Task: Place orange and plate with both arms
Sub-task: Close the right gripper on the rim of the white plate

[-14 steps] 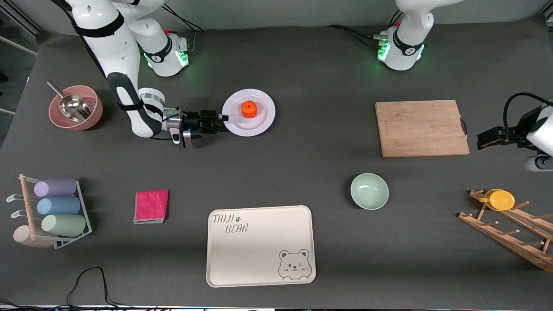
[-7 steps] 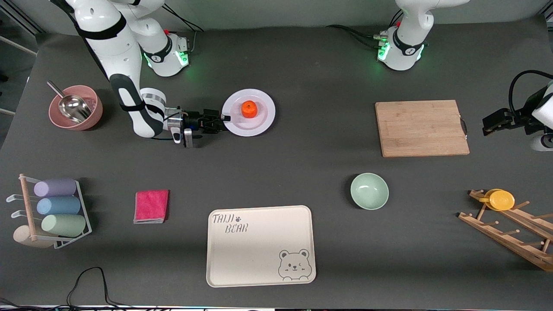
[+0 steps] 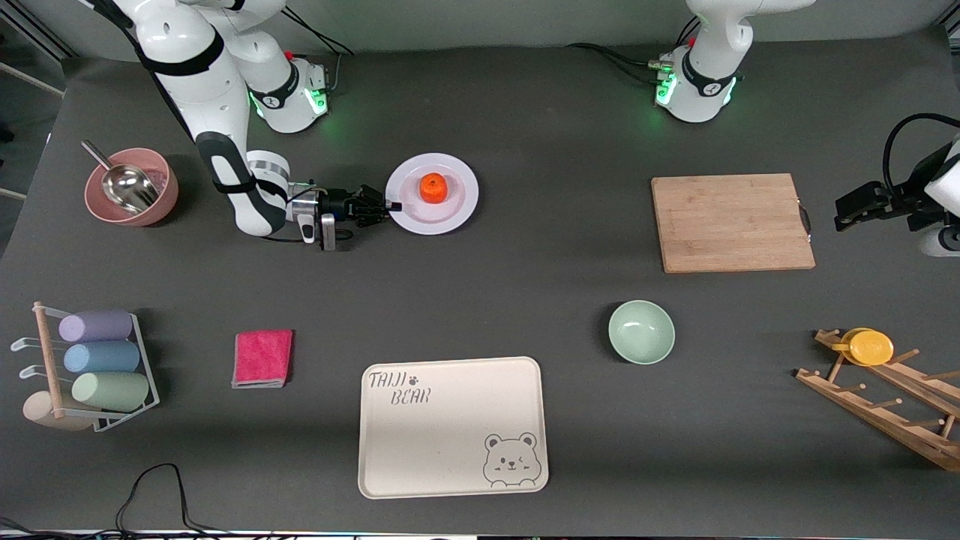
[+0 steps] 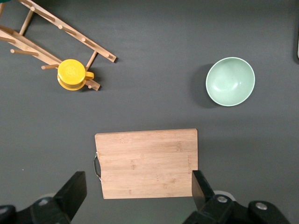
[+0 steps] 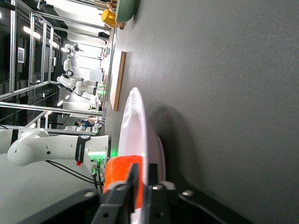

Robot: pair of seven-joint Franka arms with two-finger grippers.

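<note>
Edges are cropping my view

I'm seeing the left gripper (image 3: 851, 204) running off frame at three o'clock; the wooden rack (image 3: 885, 401) too.

Matt dark grey table covering (image 3: 525, 300), smooth glossy white plate (image 3: 457, 206), dimpled orange (image 3: 433, 187), pale grained wood cutting board (image 3: 731, 223), shiny metal scoop (image 3: 124, 185), fuzzy pink cloth (image 3: 262, 358), smooth matt cream tray (image 3: 450, 450), glossy pale green bowl (image 3: 641, 331), bare wood rack (image 3: 885, 409)
</note>
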